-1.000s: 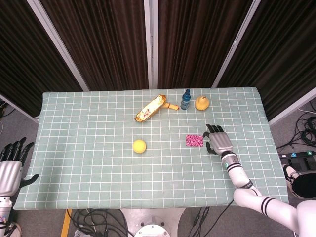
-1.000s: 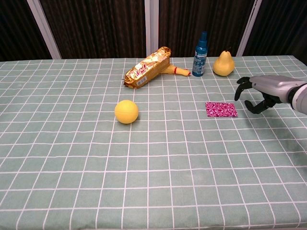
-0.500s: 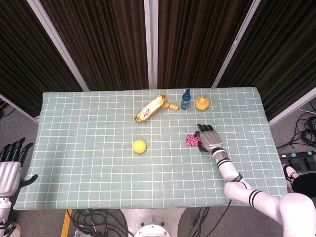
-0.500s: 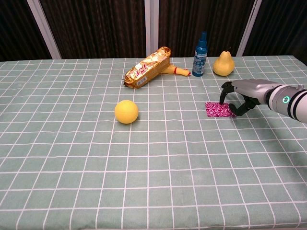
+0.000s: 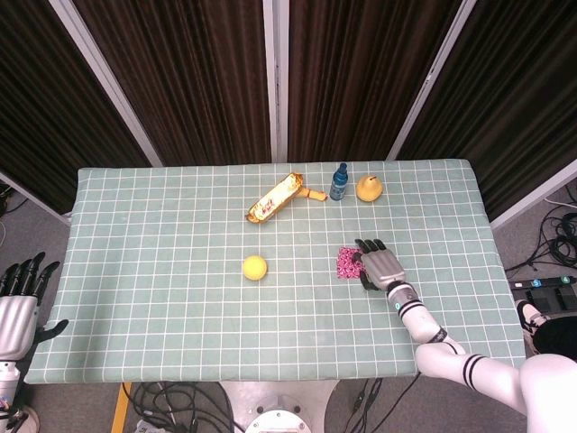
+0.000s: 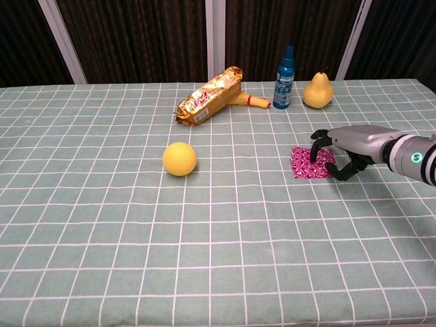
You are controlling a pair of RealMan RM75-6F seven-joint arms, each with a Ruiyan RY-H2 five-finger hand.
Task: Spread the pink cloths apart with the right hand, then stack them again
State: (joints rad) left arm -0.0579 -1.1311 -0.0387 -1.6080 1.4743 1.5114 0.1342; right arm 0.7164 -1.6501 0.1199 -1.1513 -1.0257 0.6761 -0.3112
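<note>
The left robot hand [image 5: 16,302] hangs off the bench's [image 5: 162,325] near left corner, fingers apart, empty. The right robot hand [image 6: 340,151] rests curled fingertips on the pink cloths [image 6: 306,163], right of centre. A yellow ball [image 6: 180,159] lies well left. Farther back: snack packet [image 6: 210,95], blue bottle [image 6: 284,68], pear [image 6: 317,90].

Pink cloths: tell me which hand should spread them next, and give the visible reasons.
The right hand. Its fingers are over the right side of the pink cloths, touching them. The left hand hangs off the table's left edge, well away and holding nothing.
</note>
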